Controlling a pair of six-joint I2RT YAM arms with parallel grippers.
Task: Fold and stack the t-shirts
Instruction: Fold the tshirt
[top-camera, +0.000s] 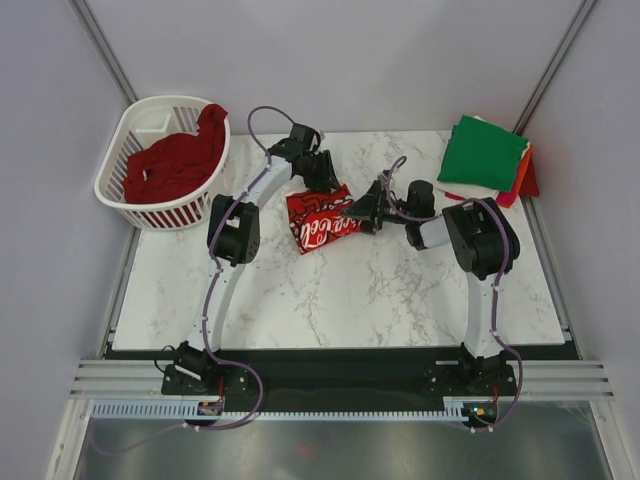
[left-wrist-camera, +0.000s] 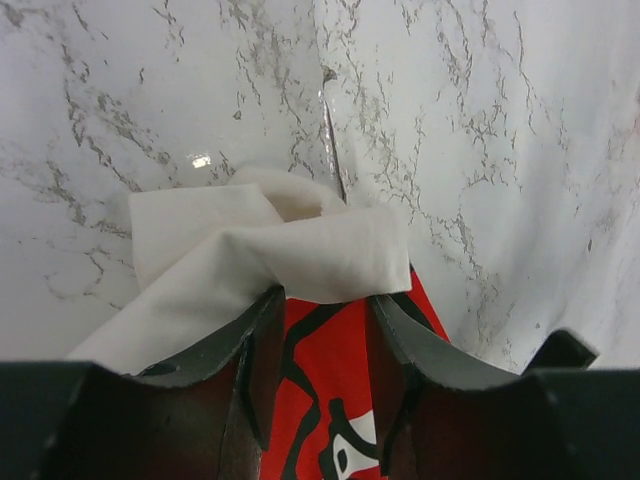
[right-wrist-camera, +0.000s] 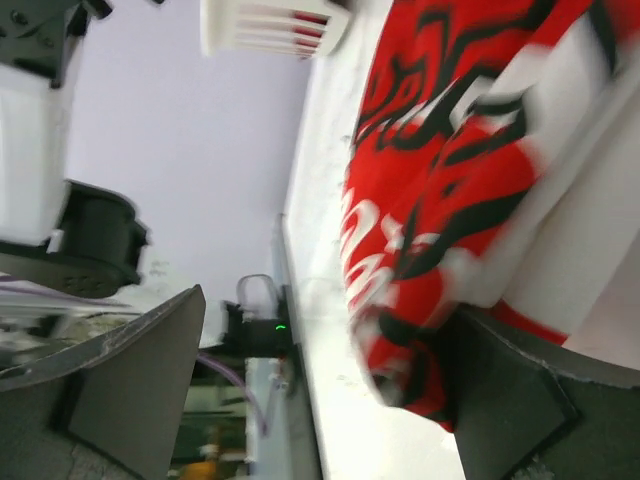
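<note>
Across the marble table (top-camera: 400, 290), both arms are reaching toward the centre. Far left, a white slatted basket (top-camera: 107, 185) is holding a dark red t-shirt (top-camera: 175, 160), part of it spilling over the rim. Far right corner: a folded stack is sitting there, green t-shirt (top-camera: 485, 152) on top, orange t-shirt (top-camera: 523, 168) peeking out beneath it. Mid-table, the Coca-Cola t-shirt (top-camera: 320, 222) is lying partly folded, red print up. Left gripper (left-wrist-camera: 325, 310) is pinching a bunched fold at the shirt's far edge, white cloth bulging over its fingertips. Right gripper (right-wrist-camera: 330, 310) is spread wide at the shirt's right edge, printed fabric lying between its fingers, nothing clamped.
</note>
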